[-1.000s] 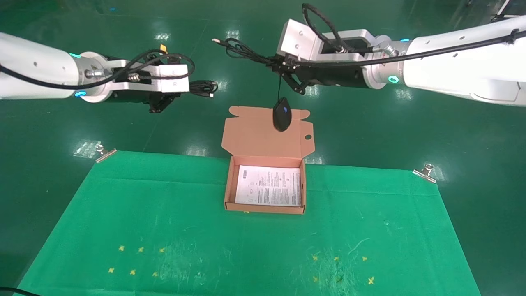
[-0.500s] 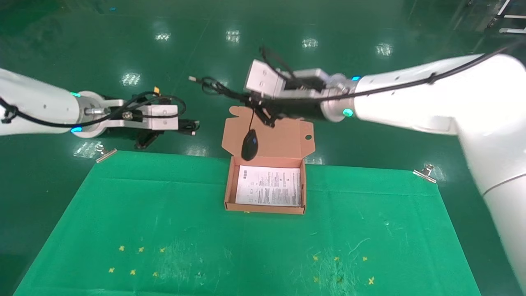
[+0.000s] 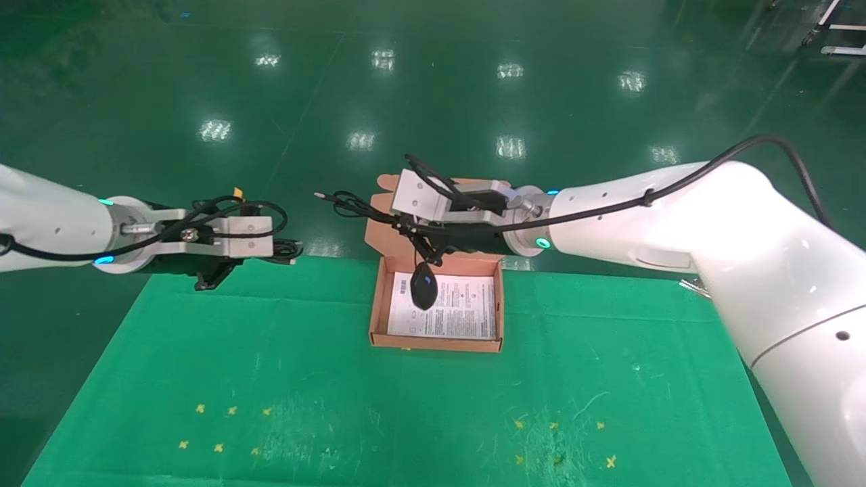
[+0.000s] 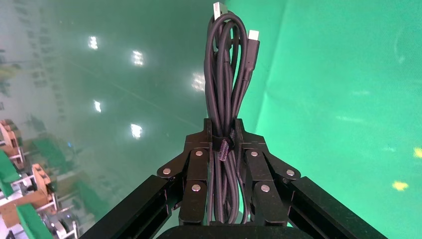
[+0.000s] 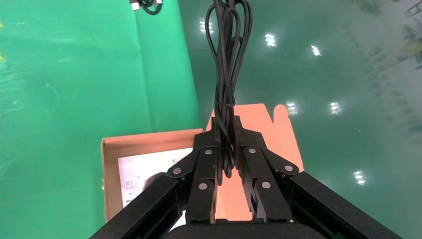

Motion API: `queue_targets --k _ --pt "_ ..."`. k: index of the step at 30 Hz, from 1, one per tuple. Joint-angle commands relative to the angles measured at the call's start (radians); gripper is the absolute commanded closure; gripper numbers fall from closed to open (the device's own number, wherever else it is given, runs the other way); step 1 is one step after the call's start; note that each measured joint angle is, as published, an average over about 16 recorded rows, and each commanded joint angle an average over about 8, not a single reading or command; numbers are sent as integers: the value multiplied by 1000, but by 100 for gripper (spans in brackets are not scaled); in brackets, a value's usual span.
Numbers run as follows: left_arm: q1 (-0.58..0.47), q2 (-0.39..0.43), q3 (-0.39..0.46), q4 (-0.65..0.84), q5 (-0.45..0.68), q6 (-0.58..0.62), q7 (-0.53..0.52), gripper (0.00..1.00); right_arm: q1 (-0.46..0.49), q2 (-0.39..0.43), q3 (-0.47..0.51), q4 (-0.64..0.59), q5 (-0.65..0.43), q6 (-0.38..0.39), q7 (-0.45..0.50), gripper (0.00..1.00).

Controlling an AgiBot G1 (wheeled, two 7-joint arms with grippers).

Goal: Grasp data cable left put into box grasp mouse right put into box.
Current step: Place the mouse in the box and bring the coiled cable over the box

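Two arms are up at once. On the left of the head view, the left gripper hangs over the far left edge of the green mat, and its fingers are clamped tight on the data cable. The bundle sticks straight out past the tips with both plug ends showing in the wrist view.

Middle of the frame is the box, open, lid flap lying back away from the robot, with the white sheet lining the bottom.

Coming in from the right, the right gripper sits just over the box's back wall, fingers pinched closed on the bundled cord of the mouse. So the mouse dangles from the cord over the left part of the box. Can't tell if it's touching the sheet.
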Motion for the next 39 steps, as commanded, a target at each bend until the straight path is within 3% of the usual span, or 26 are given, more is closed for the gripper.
queue_targets --k 1,12,21,23,29,30,31,39 --pt "5 -7 2 -14 6 11 -14 100 -6 -1 -28 -1 9 15 7 100" --pt "10 -14 4 -37 15 18 -28 100 -34 -2 -151 -40 137 76 81 100" --pt "11 -15 4 -40 16 19 -30 100 -34 0 -250 -130 177 126 96 100" --pt "11 -15 4 -40 16 19 -31 100 -31 0 -274 -145 182 133 96 87" --pt "11 -15 4 -41 16 20 -31 100 -27 2 -315 -155 198 146 93 12" --pt "12 -15 4 -41 15 19 -31 100 -28 4 -318 -153 202 147 93 4" --pt "12 -14 4 -42 14 18 -30 100 -28 7 -321 -150 204 148 94 0" --pt "35 47 5 4 -7 -43 -9 100 -35 51 -330 -105 223 150 100 0"
